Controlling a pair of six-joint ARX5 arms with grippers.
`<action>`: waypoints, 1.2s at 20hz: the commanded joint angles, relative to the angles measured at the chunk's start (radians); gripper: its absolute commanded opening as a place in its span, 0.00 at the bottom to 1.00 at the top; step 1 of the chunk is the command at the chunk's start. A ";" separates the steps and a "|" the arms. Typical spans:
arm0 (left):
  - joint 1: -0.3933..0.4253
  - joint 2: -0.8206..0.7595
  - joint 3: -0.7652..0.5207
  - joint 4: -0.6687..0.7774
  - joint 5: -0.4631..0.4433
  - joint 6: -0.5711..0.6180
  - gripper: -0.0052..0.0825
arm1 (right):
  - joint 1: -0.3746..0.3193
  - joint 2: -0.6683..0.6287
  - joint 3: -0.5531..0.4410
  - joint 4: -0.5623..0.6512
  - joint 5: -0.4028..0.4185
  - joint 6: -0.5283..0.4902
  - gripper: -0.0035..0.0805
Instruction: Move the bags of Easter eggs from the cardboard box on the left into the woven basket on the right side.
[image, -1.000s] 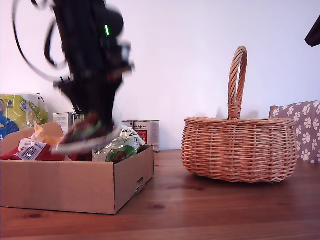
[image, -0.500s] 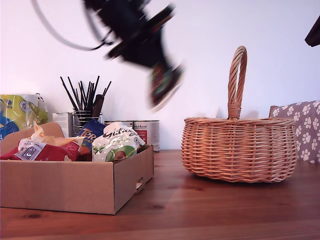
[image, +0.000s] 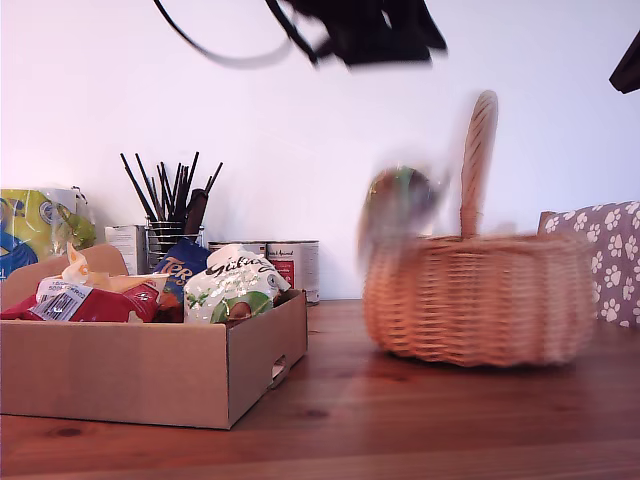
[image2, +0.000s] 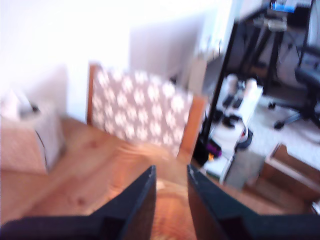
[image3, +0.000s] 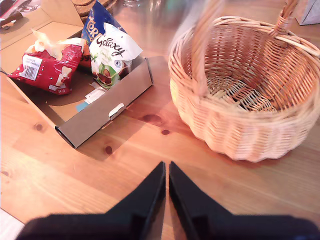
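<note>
While one bag shows as a smear at the basket rim, both grippers hold nothing.

Blurred bag of Easter eggs (image: 398, 200): green-brown smear in the air, just above the rim of the woven basket (image: 478, 300) on the exterior view's left side of it; contact cannot be told. The basket, also blurred, stands on the table (image: 400, 420) toward the exterior view's right. Second bag of Easter eggs (image3: 112, 57) lies in the cardboard box (image3: 107, 112), against the wall with the hand slot, beside a red packet (image3: 47, 67) and a blue packet (image3: 97, 22). Box and basket stand a small gap apart. My first gripper (image2: 171, 169): fingers a narrow gap apart, nothing between, over bare table. My second gripper (image3: 167, 164): tips pressed almost together, empty, above the table near its front edge. An arm (image: 365, 25) is at the exterior view's top, blurred.
</note>
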 joint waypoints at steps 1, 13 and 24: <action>0.004 0.051 -0.011 0.012 0.000 0.003 0.24 | -0.002 -0.002 -0.024 0.008 0.002 0.001 0.04; 0.019 -0.121 -0.011 -0.565 0.003 0.104 0.24 | -0.002 -0.002 -0.024 0.009 0.002 0.000 0.04; 0.020 -0.408 -0.192 -0.777 -0.136 0.180 0.09 | 0.095 0.066 0.002 0.008 -0.072 -0.006 0.03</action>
